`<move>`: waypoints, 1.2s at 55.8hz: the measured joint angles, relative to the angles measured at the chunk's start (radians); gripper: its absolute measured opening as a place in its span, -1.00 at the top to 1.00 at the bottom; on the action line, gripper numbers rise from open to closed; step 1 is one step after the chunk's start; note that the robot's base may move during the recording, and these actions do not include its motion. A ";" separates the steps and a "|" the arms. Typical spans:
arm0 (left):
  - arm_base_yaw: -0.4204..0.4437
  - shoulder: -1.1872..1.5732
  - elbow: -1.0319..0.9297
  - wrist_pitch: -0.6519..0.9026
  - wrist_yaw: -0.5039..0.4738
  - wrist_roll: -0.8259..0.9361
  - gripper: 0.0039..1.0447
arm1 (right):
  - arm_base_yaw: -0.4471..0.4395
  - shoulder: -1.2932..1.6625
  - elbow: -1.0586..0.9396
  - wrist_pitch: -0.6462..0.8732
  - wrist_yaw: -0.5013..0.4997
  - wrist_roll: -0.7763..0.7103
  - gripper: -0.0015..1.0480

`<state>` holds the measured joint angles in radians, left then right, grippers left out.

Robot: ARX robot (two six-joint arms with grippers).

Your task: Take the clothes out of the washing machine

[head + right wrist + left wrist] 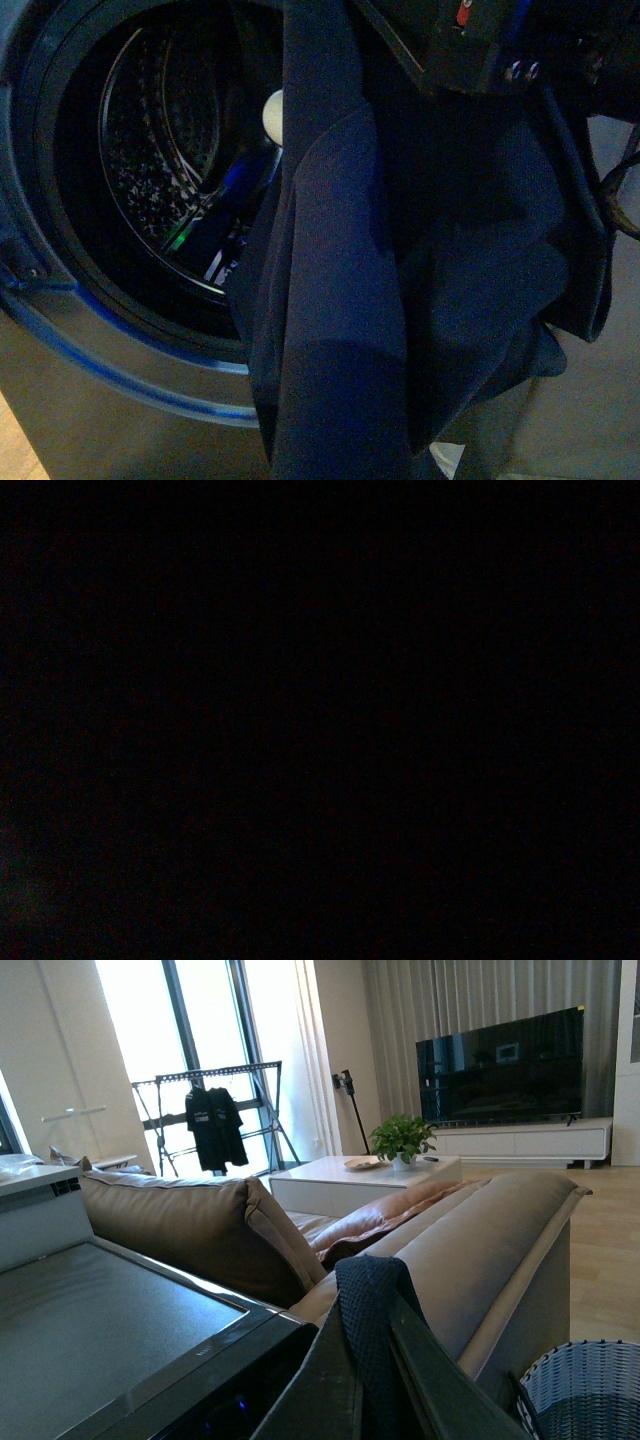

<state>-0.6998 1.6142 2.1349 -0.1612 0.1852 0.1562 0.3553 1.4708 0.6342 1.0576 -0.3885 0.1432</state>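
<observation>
Dark navy clothes (pixel 400 280) hang in long folds across the middle and right of the front view, in front of the washing machine (pixel 110 400). The machine's round black-rimmed porthole is open, and its perforated drum (pixel 160 150) shows behind the fabric. In the left wrist view my left gripper (pixel 372 1305) is shut on a fold of the knit clothes (pixel 368 1290), which sticks up between the two dark fingers. A dark arm part (pixel 470 45) sits at the top of the front view above the fabric. The right wrist view is dark.
The left wrist view shows the washing machine's flat grey top (pixel 100 1330), a brown sofa (pixel 210 1225) behind it and a blue-and-white woven basket (pixel 585 1390) on the floor beside the sofa. Further off stand a white coffee table (pixel 330 1175) and a television (pixel 500 1065).
</observation>
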 joint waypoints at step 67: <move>0.000 0.000 0.006 0.000 0.000 -0.002 -0.88 | -1.300 -0.108 0.615 -0.099 -0.193 0.283 0.87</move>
<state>-0.6998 1.6142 2.1414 -0.1612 0.1856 0.1547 -0.9443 1.3624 1.2488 0.9588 -0.5816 0.4259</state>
